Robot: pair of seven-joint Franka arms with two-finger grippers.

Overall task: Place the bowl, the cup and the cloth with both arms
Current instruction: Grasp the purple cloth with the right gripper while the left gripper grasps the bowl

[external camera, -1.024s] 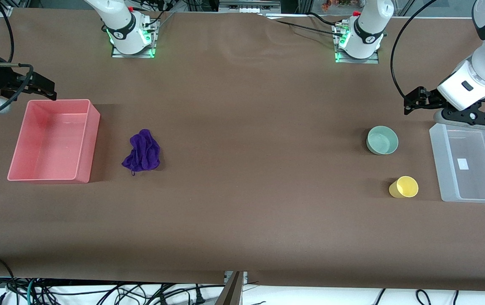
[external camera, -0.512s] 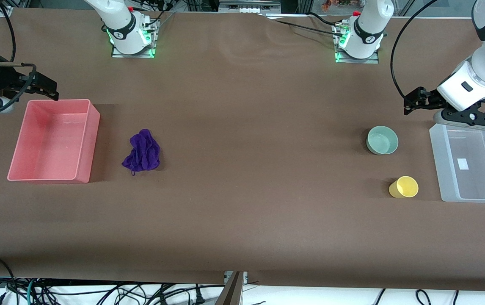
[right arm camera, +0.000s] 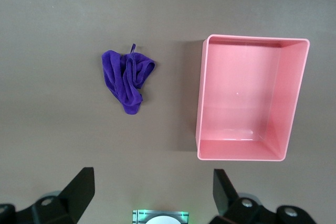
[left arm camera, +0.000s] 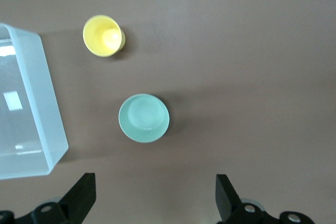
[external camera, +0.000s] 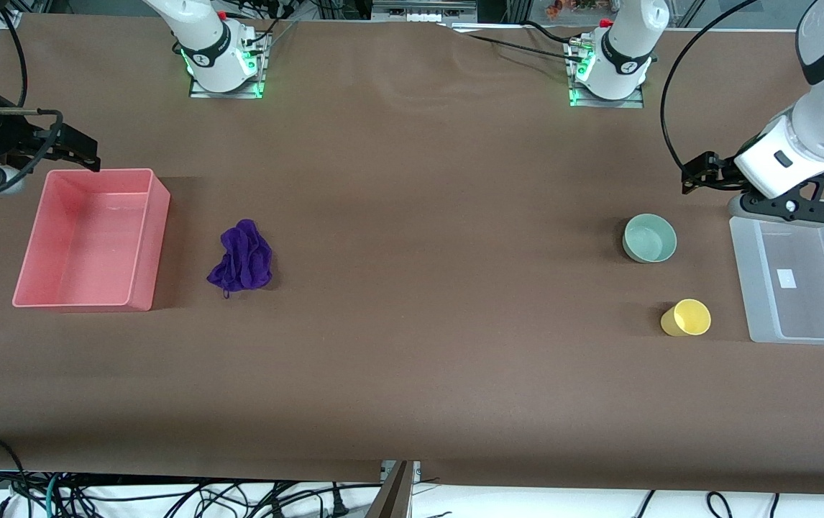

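I see the brown bench (external camera: pixel 412 374) with 3 loose things on it. Toward the left arm's end the bowl (external camera: pixel 649 238) sits upright and empty; the cup (external camera: pixel 686 318) stands nearer the front camera than the bowl, apart from it, and just beside the clear bin (external camera: pixel 743 280). Toward the right arm's end the cloth (external camera: pixel 241 257) lies bunched on the bench, near the pink bin (external camera: pixel 153 237) but not touching it; both bins look empty.

The left gripper (left arm camera: pixel 155 198) hangs in the air over the bench by the clear bin's edge that is farther from the front camera; its jaws are spread wide with nothing between them, and its wrist view looks down on the bowl, cup and clear bin. The right gripper (right arm camera: pixel 152 192) hangs over the bench by the pink bin's corner; its jaws too stand wide apart and hold nothing.
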